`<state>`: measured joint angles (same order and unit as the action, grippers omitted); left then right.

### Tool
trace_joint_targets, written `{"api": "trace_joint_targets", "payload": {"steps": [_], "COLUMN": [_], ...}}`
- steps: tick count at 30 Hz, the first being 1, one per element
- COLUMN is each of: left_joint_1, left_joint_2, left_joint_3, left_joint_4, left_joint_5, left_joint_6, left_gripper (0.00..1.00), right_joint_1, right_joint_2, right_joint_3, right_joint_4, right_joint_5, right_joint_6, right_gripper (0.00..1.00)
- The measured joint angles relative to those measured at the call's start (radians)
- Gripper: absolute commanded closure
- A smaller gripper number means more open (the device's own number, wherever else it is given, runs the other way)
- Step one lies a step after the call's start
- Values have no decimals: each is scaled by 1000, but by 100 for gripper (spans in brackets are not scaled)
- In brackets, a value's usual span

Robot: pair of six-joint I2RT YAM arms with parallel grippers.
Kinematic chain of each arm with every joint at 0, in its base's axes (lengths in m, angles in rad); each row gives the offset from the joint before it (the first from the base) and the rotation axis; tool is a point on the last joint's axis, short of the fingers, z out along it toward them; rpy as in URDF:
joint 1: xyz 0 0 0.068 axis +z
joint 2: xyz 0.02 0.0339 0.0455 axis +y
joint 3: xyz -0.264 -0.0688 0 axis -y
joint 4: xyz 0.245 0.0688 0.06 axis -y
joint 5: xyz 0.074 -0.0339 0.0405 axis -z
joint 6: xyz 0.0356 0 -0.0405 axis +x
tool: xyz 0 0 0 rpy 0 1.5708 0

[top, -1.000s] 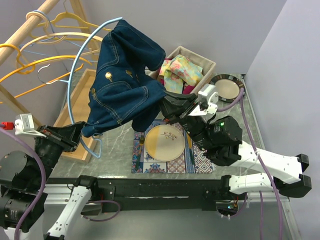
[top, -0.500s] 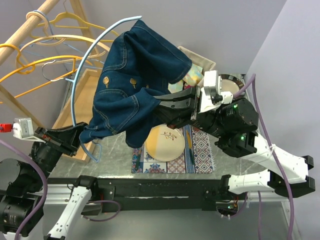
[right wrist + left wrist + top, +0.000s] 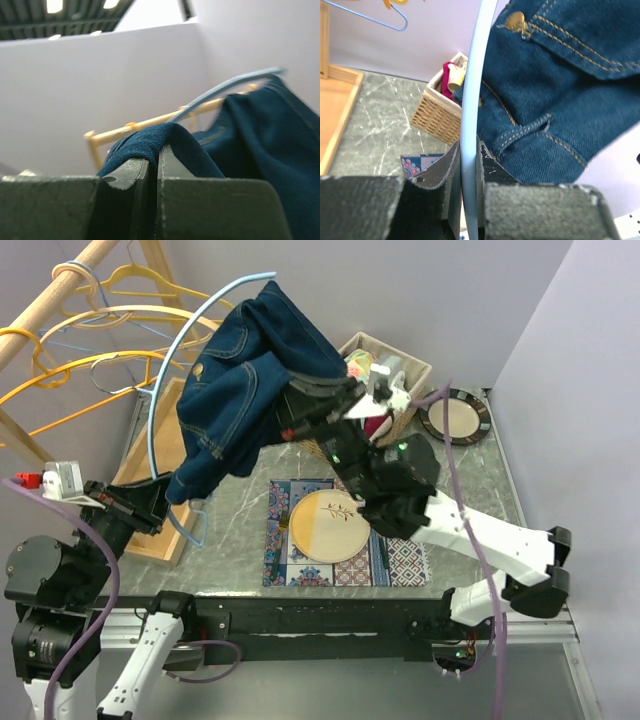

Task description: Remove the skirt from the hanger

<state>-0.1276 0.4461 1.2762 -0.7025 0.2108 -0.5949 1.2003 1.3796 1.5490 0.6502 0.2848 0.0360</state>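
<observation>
A dark blue denim skirt (image 3: pixel 250 380) with gold stitching hangs over a light blue hanger (image 3: pixel 165 380), raised above the table. My left gripper (image 3: pixel 160 502) is shut on the hanger's lower wire (image 3: pixel 470 150), with the skirt (image 3: pixel 560 90) just right of it. My right gripper (image 3: pixel 305 405) is shut on a fold of the skirt (image 3: pixel 155 140), lifted high near the skirt's upper right part. The hanger's blue arc (image 3: pixel 225 90) shows behind the fold.
A wooden rack (image 3: pixel 70 280) with yellow hangers (image 3: pixel 60 370) stands at the back left, above a wooden tray (image 3: pixel 150 480). A wicker basket (image 3: pixel 400 365) of clothes, a dark-rimmed plate (image 3: pixel 455 415), and a patterned mat (image 3: pixel 400 560) with a yellow plate (image 3: pixel 325 525) lie on the table.
My right gripper has swung up and to the left with the skirt fold, bunching the skirt toward the hanger's top. The left gripper keeps its hold on the hanger, nearly still.
</observation>
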Motion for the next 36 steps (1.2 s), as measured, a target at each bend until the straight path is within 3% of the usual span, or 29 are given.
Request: {"api": "trace_joint_targets", "payload": {"steps": [5,10,15,27,32,36], "left_joint_1": [2,6,8,8,8,8], "left_joint_2": [25,25,29,39,31,45], "left_joint_3": [-21,-72,-91,-42,-12,97], "left_joint_4": [45,-50,-133,-116,-122,-136], "left_joint_5": [-40,-112,-132,-73,-78,-104], "left_joint_6": [22,84,106,135,157,166], "left_gripper": [99,99,99,99,99,99], "right_joint_1": [-52,-160,-230,-261,-365,-466], "right_joint_2": [64,72,5,-117,-66,-40], "right_joint_3": [71,238,356,208,171,148], "right_joint_4": [9,63,97,66,7,-61], "right_joint_5": [118,228,238,126,116,106], "right_joint_6": [56,101,131,-50,-89,-60], "right_gripper": [100,100,100,100,100,100]}}
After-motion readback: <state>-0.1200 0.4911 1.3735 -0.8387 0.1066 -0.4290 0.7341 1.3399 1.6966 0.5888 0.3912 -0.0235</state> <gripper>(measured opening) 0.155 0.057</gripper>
